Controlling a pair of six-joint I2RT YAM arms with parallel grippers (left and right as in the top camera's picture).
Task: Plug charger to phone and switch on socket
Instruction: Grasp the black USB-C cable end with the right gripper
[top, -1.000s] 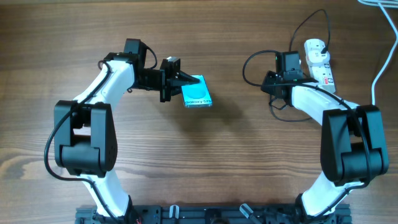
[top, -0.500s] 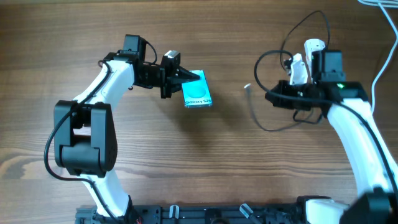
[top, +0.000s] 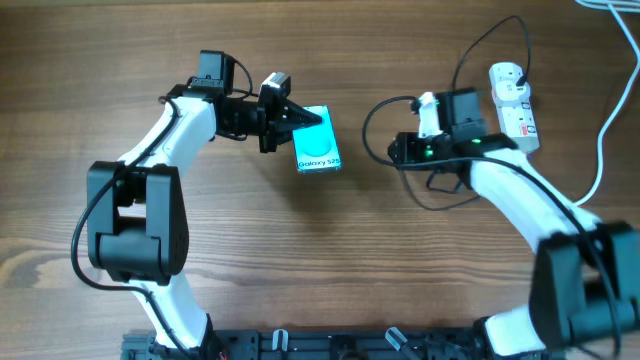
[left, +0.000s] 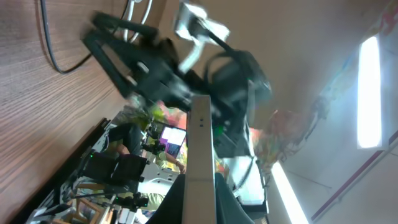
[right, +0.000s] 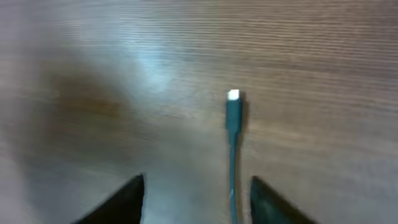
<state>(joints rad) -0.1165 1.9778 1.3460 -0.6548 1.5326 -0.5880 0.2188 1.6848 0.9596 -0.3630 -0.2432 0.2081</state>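
The bench (top: 330, 260) is brown wood with long straight grain. On my far right lies the socket (top: 513, 100), a white oblong strip with red marks, well behind the right gripper (top: 397, 150).

The left gripper (top: 318, 120) has its dark, wedge-shaped jaws pinching one end of the phone (top: 318, 152), a flat rectangle with a glossy cyan face. From the left wrist camera I see only its thin pale edge (left: 201, 143) standing straight out between the jaws.

The right jaws are spread wide, low over the wood. The charger (right: 233, 124), a thin, smooth dark cable, runs forward between them without touching either one. Its small plug (right: 233, 109), pale at the tip, lies just ahead of the jaws.
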